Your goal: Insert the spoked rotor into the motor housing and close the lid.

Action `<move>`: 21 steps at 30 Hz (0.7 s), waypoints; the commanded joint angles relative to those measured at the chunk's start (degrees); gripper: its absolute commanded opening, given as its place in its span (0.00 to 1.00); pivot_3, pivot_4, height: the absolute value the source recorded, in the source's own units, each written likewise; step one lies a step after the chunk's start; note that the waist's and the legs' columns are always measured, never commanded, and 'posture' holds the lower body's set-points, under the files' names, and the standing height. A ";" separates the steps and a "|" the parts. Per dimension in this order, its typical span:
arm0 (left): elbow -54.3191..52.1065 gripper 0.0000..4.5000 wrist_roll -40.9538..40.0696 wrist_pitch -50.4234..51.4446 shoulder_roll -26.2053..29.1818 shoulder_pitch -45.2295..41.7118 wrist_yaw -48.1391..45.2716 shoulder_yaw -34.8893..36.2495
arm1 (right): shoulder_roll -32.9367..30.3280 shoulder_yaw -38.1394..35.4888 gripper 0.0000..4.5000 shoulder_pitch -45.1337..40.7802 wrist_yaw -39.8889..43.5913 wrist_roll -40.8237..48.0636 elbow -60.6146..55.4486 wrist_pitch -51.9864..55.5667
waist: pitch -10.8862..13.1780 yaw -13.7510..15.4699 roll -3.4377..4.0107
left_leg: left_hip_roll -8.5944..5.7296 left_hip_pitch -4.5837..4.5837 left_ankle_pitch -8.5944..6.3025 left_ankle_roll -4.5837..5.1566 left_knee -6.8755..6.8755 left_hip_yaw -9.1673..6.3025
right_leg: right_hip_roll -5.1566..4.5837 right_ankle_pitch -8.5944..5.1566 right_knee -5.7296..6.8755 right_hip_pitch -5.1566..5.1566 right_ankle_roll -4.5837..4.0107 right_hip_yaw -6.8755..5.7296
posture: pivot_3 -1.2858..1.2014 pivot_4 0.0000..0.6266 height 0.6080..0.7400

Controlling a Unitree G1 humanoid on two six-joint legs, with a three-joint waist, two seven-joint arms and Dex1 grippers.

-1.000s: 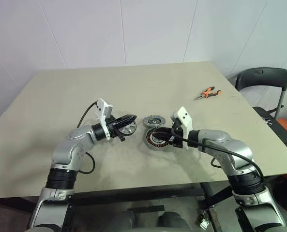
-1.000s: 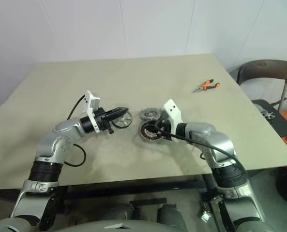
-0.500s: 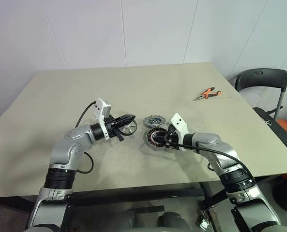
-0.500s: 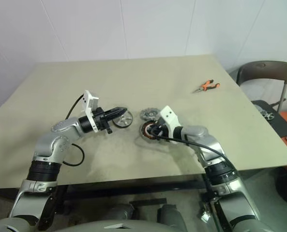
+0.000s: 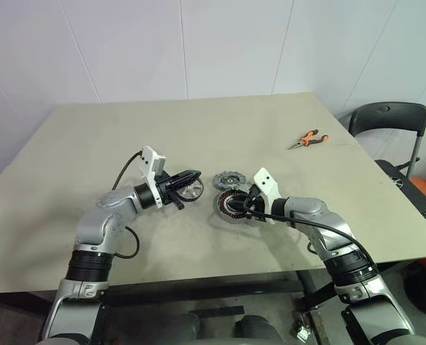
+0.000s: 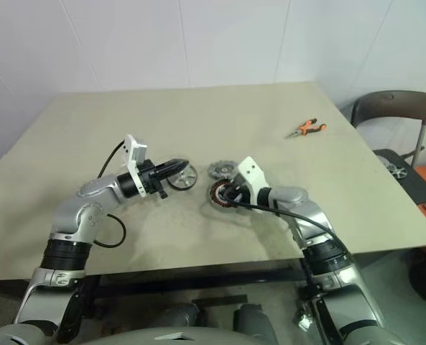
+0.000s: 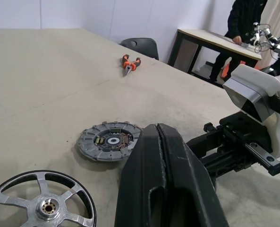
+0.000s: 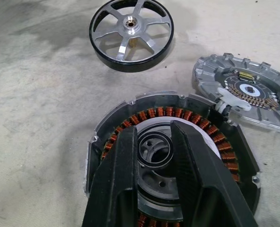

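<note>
While the left gripper (image 7: 161, 142) hangs with fingers closed above the spoked rotor (image 7: 41, 205), the right gripper's (image 8: 154, 137) fingers stand slightly parted over the motor housing's (image 8: 116, 137) hub, beside the lid (image 8: 243, 90) on the table (image 5: 90, 144).

Even, bright, diffuse light; only soft, faint shadows lie on the worktop (image 5: 198, 136) under each claw. No harsh glare; the rotor (image 8: 131, 34) gleams mildly. The left claw (image 7: 165, 189) looms softly blurred close up

left end effector (image 7: 162, 142) closed, empty | spoked rotor (image 7: 43, 205) beside lid (image 7: 110, 140) | pliers (image 7: 130, 63) far off
</note>
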 commanded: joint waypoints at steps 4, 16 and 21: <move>-2.57 0.00 -0.37 -0.46 -0.12 -0.23 0.15 0.55 | -0.18 -1.56 0.15 -0.77 -0.14 -0.57 0.14 -1.67 | 0.00 -0.02 0.00 | 0.00 0.00 0.00 0.00 0.01 0.01 | 0.00 0.00 0.01 0.00 0.00 0.00 | 0.52 0.00 1.00; -3.83 0.00 -0.47 -0.06 -0.06 0.50 0.58 0.49 | 0.72 -0.96 0.38 -0.15 -1.11 -2.43 1.11 -3.01 | 0.00 -0.02 0.00 | 0.00 0.01 0.00 0.00 0.05 0.02 | 0.00 0.01 0.04 0.01 0.00 0.00 | 0.52 0.00 1.00; -3.66 0.00 -0.50 0.00 0.13 0.64 0.45 0.62 | 1.26 0.04 0.61 -0.05 -1.67 -3.30 1.21 -1.83 | -0.01 -0.02 0.00 | 0.00 0.01 0.01 -0.01 0.08 0.02 | 0.00 0.02 0.06 0.01 0.00 0.01 | 0.52 0.00 1.00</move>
